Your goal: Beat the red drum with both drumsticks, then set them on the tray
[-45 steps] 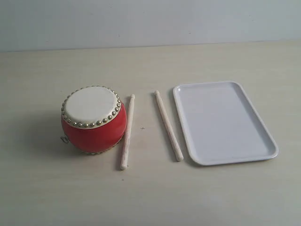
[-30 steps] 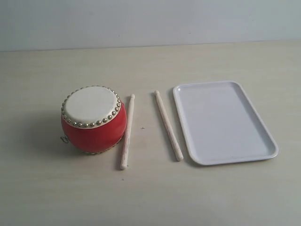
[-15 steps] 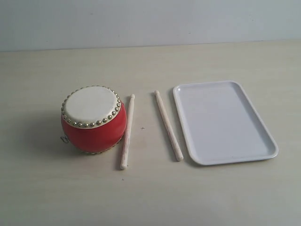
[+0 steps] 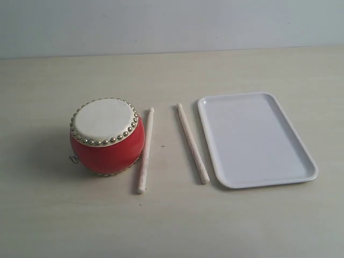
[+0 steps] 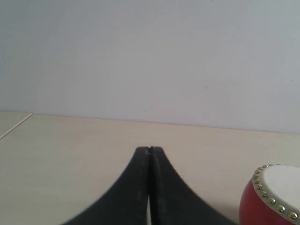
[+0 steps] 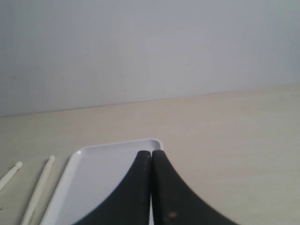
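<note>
Left gripper (image 5: 149,150): pinched together, empty, near red drum (image 5: 274,197).
Right gripper (image 6: 151,153): pinched together, empty, near tray (image 6: 65,176).
Drumsticks (image 4: 145,150): flat between drum and tray, likely one per arm.

Pale wood-grain table (image 4: 226,226) against a plain light grey wall (image 4: 172,24)

Exterior high, angled down; wrists low, seemingly level; sharing drum (image 4: 106,137), tray (image 4: 256,140).

Left pincer (image 5: 149,149) and right pincer (image 6: 151,153) each have black fingers pressed together, holding nothing.
</note>
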Controlling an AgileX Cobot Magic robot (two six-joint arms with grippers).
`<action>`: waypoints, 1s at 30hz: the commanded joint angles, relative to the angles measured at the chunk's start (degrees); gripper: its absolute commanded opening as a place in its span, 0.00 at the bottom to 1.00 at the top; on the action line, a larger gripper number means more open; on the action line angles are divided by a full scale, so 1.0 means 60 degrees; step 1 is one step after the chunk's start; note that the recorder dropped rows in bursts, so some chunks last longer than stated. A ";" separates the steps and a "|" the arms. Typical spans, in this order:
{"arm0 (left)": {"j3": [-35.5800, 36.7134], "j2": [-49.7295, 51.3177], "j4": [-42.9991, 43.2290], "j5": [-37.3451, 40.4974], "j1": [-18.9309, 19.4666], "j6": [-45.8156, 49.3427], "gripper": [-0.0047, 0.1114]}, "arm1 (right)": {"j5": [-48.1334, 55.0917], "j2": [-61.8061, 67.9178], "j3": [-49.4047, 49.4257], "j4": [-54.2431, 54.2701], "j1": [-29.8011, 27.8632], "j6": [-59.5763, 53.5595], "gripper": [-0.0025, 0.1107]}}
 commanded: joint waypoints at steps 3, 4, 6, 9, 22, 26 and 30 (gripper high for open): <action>0.0033 -0.0064 -0.0001 -0.0007 0.0021 0.0028 0.04 | -0.0044 -0.0062 0.0044 0.0000 -0.0023 0.0023 0.02; 0.0033 -0.0064 -0.0001 -0.0007 0.0021 0.0028 0.04 | -0.0044 -0.0062 0.0044 0.0000 -0.0023 0.0023 0.02; 0.0033 -0.0064 -0.0001 -0.0007 0.0021 0.0028 0.04 | -0.0044 -0.0062 0.0044 0.0000 -0.0023 0.0023 0.02; 0.0033 -0.0064 -0.0001 -0.0007 0.0021 0.0028 0.04 | -0.0044 -0.0062 0.0044 0.0000 -0.0023 0.0023 0.02; 0.0033 -0.0064 -0.2413 -0.0769 0.0021 -0.2425 0.04 | -0.0044 -0.0062 0.0044 0.0000 -0.0023 0.0023 0.02; 0.0033 -0.0064 -0.2984 -0.0853 0.0021 -0.4038 0.04 | -0.0044 -0.0062 0.0044 0.0000 -0.0023 0.0023 0.02; 0.0033 -0.0064 -0.3144 -0.0531 0.0021 -0.4821 0.04 | -0.0044 -0.0062 0.0044 0.0000 -0.0023 0.0023 0.02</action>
